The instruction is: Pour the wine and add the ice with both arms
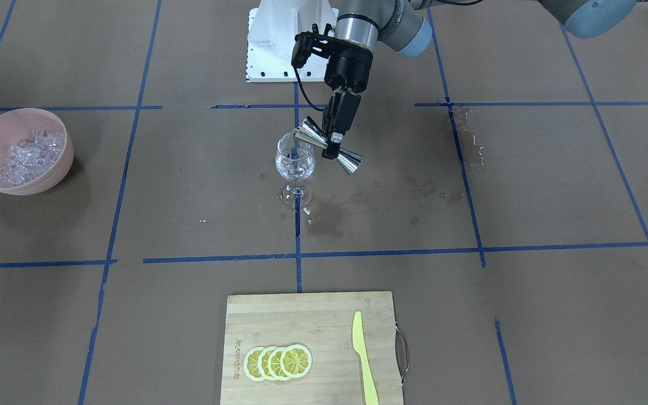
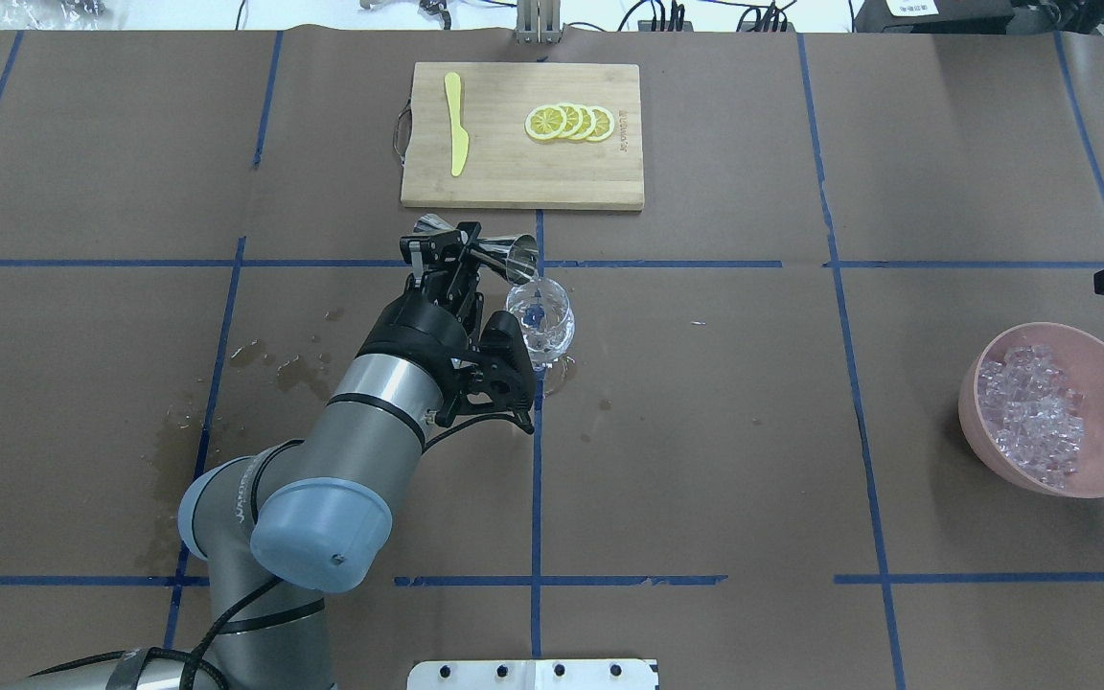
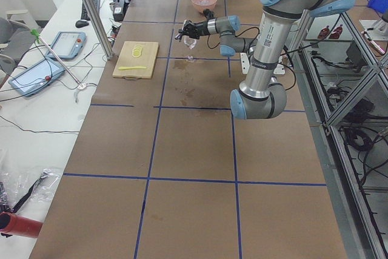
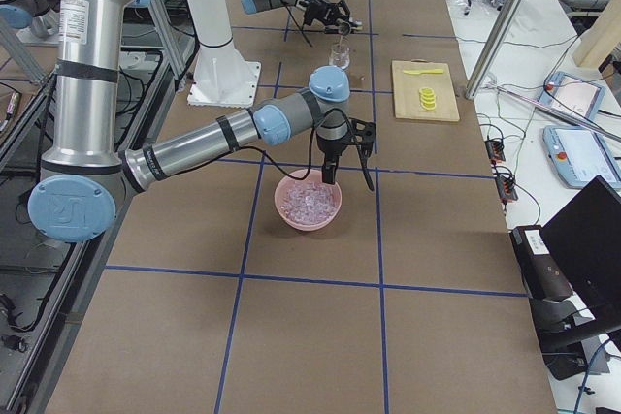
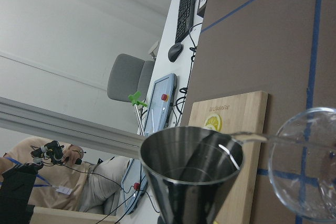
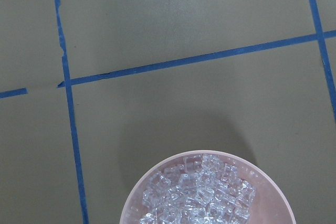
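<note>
The fingers of the left gripper (image 1: pixel 332 147) are clamped on the narrow waist of the polished steel double-cone jigger (image 1: pixel 309 135). The jigger is tilted, with one cone mouth lowered to the rim of the clear stemmed wine glass (image 1: pixel 295 160). The glass stands upright on the brown-papered bench (image 1: pixel 189 185), near its middle. Treat the pour step as under way, not complete. You cannot read the liquid level in the glass from these views. Note the wet patches (image 1: pixel 324 216) on the paper around and beside the glass foot; they suggest that some liquid has missed the glass.

The right gripper (image 4: pixel 347 167) hangs just above the pink round bowl (image 1: pixel 48 180), well apart from the glass. Only a sliver of it shows in the front and overhead views, but the right view shows its fingers wide open. The right wrist view shows no fingers, only the bowl rim and its contents.

The heap of small clear ice cubes (image 1: pixel 23 157) lies wholly in that bowl. No cube is visible in the glass, though clear ice there would be hard to see.

Steps left, by this evidence:
- Finish the pour and right the jigger.
- Pick ice from the bowl.
- Carry it to the glass and release it.
</note>
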Controlling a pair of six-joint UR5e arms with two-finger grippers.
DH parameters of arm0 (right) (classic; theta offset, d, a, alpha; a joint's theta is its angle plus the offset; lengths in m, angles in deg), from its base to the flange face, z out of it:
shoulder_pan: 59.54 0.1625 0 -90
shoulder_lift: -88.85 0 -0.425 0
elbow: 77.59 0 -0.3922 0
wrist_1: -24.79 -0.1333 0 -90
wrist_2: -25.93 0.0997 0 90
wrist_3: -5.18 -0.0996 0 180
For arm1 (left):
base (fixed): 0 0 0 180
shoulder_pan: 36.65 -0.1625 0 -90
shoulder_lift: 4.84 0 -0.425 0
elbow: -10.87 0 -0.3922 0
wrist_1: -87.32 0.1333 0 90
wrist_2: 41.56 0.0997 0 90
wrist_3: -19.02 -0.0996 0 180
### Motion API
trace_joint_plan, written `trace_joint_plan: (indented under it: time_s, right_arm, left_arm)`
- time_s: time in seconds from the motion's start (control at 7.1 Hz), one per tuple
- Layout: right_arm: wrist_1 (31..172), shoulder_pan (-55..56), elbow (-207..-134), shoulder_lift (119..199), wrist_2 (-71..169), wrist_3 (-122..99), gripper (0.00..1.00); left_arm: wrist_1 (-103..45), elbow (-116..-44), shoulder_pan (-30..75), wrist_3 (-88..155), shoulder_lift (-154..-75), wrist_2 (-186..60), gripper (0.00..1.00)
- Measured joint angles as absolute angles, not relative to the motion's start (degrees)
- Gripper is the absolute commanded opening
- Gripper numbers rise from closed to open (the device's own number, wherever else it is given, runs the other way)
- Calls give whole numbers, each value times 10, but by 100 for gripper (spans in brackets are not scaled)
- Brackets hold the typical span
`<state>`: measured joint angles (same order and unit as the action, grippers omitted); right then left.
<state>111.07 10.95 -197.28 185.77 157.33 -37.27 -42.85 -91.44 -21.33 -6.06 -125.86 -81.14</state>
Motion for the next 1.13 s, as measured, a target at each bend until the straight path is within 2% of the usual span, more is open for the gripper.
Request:
trace_joint_plan:
  time_s: [1.13]
  right_arm:
    - [1109, 110, -1970, 1857, 1579, -373, 100]
  left_arm:
    - [-401, -921, -213, -138, -1259, -787, 0]
